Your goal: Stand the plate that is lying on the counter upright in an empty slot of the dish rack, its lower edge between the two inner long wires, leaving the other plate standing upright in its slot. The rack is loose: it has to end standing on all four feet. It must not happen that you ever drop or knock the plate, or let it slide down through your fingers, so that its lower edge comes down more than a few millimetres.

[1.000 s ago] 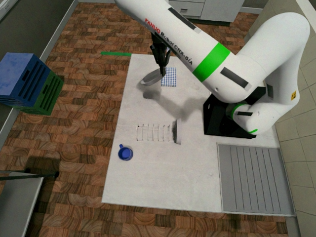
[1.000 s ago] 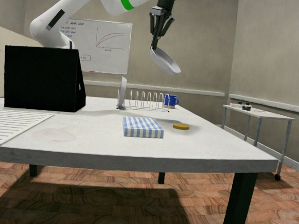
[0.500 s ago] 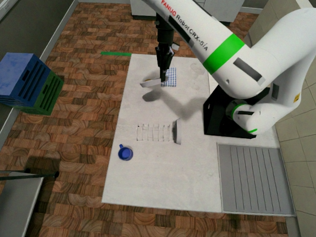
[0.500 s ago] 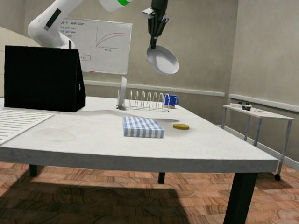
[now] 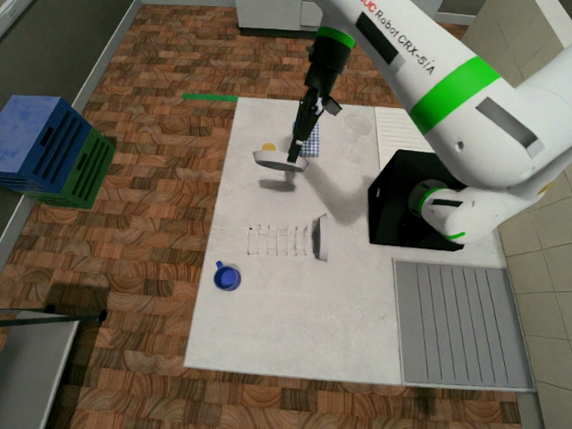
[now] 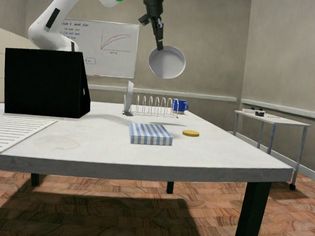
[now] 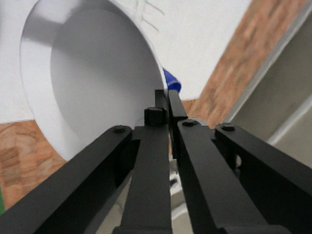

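Observation:
My gripper [image 5: 291, 159] [image 6: 160, 48] [image 7: 165, 104] is shut on the rim of a white plate [image 5: 273, 162] [image 6: 169, 63] [image 7: 97, 68]. The plate hangs steeply tilted, nearly on edge, high above the counter, beyond the rack in the top view; its open face is toward the exterior camera. The white wire rack [image 5: 277, 255] stands on the counter, its row of wire loops also showing in the exterior view. The other plate [image 5: 323, 238] [image 6: 129, 96] stands upright, leaning slightly, in the rack's end slot nearest the robot's base. The other slots hold nothing.
A blue mug [image 5: 227, 278] [image 6: 179, 105] stands near the far end of the rack. A checked blue cloth block [image 5: 312, 140] [image 6: 150, 134] and a yellow disc [image 5: 268, 147] [image 6: 190, 133] lie below and behind the held plate. The black robot base [image 5: 392, 203] [image 6: 46, 83] stands to the side.

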Motion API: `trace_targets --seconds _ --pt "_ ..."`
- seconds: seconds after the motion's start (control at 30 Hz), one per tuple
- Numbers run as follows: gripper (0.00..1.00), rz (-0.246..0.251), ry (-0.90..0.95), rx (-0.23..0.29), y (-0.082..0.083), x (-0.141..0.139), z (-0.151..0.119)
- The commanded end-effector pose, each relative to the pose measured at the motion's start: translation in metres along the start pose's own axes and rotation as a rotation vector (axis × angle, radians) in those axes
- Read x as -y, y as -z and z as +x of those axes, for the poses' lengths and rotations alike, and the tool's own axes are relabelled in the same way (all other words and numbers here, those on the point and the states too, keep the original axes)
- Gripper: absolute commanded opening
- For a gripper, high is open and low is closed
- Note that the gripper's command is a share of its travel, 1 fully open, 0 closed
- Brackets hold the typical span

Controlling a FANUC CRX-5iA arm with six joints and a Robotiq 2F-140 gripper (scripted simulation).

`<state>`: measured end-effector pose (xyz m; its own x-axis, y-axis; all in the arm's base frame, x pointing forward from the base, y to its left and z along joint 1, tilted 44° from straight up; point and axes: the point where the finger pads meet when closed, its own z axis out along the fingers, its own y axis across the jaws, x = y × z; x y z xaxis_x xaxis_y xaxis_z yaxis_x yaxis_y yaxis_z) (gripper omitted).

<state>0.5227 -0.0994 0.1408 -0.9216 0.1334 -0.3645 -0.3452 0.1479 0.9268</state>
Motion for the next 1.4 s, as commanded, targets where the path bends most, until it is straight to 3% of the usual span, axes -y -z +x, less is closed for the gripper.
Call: trace_targets --seconds 0.0,0.37,0.43,0.77,0.93,1.0,1.37 --pt "0.10 0.001 -0.133 0.134 -0.009 -0.019 -0.002" --pt "0.10 -0.041 -0.460 0.433 -0.032 -0.063 -0.008" --pt "0.10 -0.041 -0.460 0.433 -0.032 -0.063 -0.008" --pt "0.10 -0.074 -0.714 0.666 -0.049 -0.098 -0.013" --pt "0.10 -0.086 -0.809 0.753 -0.056 -0.111 -0.015" --pt "0.10 -0.086 -0.809 0.753 -0.056 -0.111 -0.015" --pt "0.10 -0.107 -0.968 0.898 -0.067 -0.133 -0.017"
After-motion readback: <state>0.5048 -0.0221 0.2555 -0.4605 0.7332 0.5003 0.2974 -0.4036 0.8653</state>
